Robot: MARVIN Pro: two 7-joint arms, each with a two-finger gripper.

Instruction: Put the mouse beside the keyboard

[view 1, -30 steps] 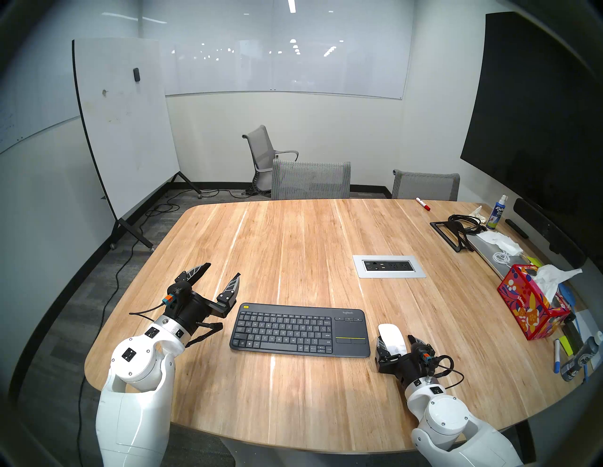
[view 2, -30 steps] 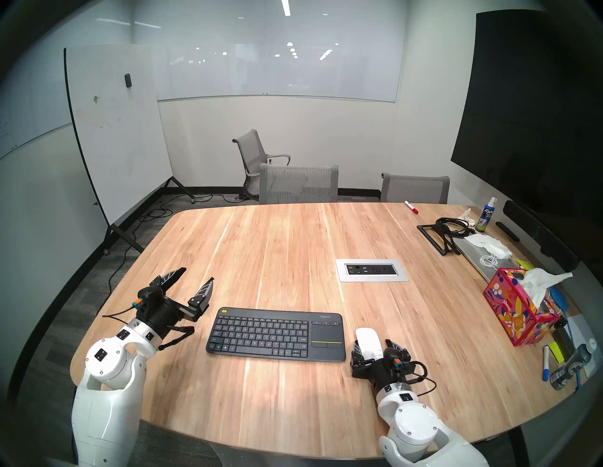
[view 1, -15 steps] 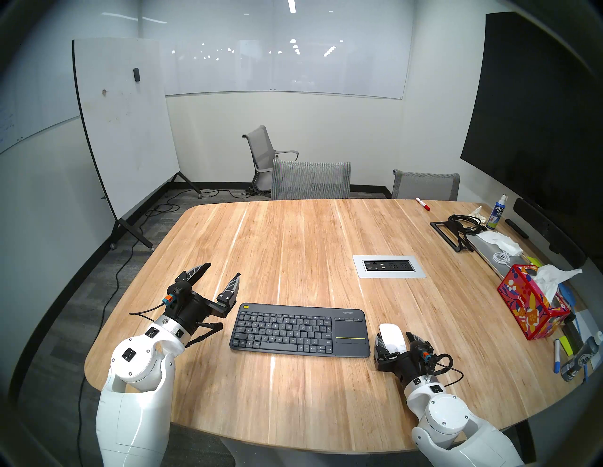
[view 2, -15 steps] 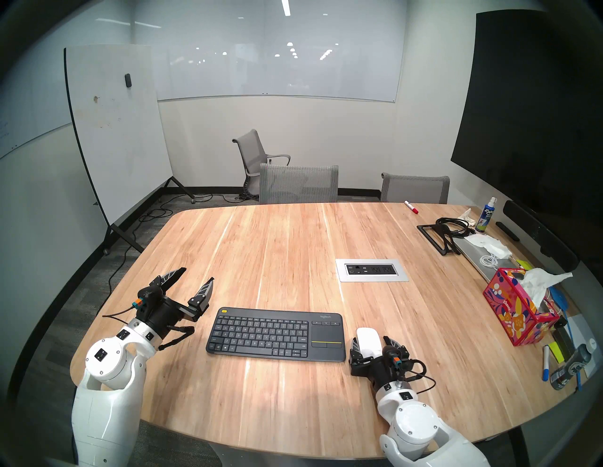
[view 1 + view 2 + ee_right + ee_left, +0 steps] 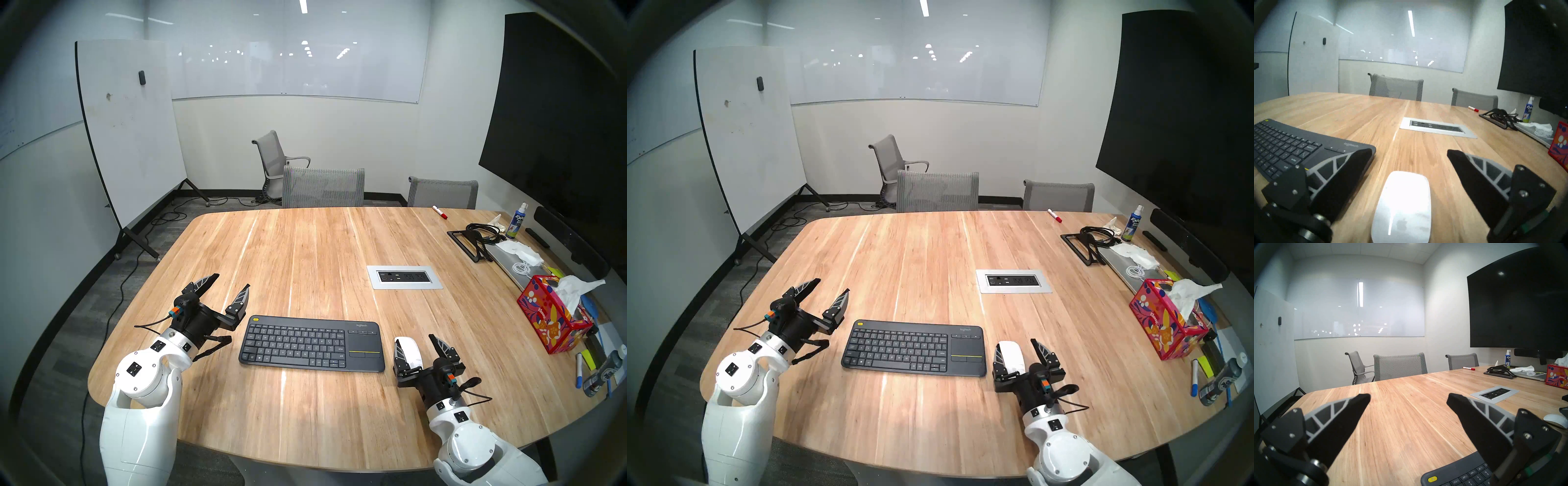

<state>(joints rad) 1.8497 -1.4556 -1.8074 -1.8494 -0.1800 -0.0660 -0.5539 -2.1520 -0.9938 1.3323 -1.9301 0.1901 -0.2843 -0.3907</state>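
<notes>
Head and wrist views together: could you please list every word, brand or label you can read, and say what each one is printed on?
"logitech": top right of the keyboard, above its touchpad.
"EXPO": the blue-labelled spray bottle; the smaller print below is unreadable.
"Kleenex": side of the red patterned tissue box.
Key legends such as "enter" and "back": keyboard, right wrist view; most others are too small.
The mouse carries only a faint grey logo, no words.
The red marker label is too small to read.

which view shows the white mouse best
The right wrist view: the glossy white oval mouse fills the foreground between the open right tool's fingers, its grey logo visible. Both head views show it small and partly hidden by a finger; the left wrist view catches only a sliver.
</notes>
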